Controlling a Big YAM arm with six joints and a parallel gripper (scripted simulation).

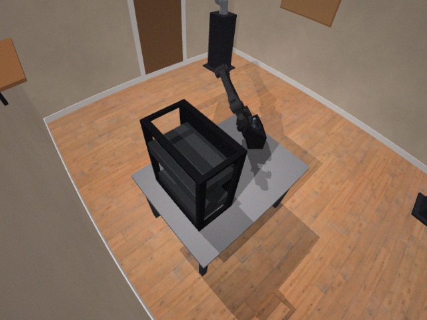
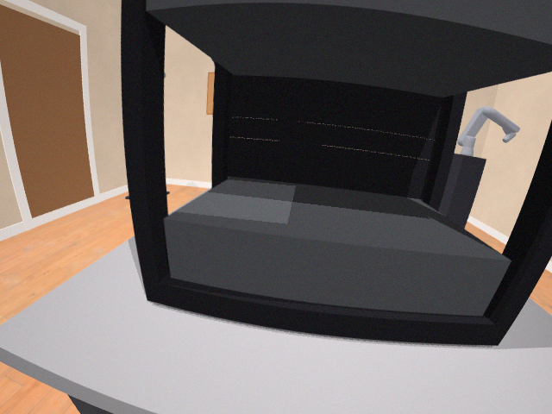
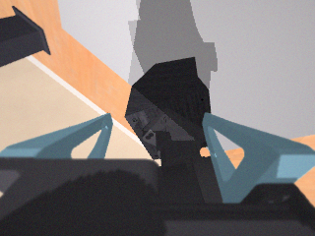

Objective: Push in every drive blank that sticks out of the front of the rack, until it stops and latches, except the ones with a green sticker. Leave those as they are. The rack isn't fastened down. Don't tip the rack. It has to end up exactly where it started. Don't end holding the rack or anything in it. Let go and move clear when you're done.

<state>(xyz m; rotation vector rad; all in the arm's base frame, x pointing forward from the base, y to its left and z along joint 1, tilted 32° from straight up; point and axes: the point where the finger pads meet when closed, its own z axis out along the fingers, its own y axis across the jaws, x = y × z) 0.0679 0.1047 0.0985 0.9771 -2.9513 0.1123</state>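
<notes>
The gripper [image 3: 157, 130] is being held wide open with nothing between its blue fingers, above the grey table [image 1: 282, 165] beside the black rack [image 1: 199, 203]. A grey drive blank [image 2: 338, 267] is being carried in the rack's lowest bay.

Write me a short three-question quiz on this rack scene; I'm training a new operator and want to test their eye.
1. True or false: the gripper is closed on a drive blank.
2. The black rack stands on: A) the wooden floor, B) the grey table, C) a shelf.
3. In the top view, is the arm touching the rack?

Key:
1. False; its blue fingers are spread wide with nothing between them.
2. B.
3. No; the arm hangs beside the rack, apart from it.
</notes>
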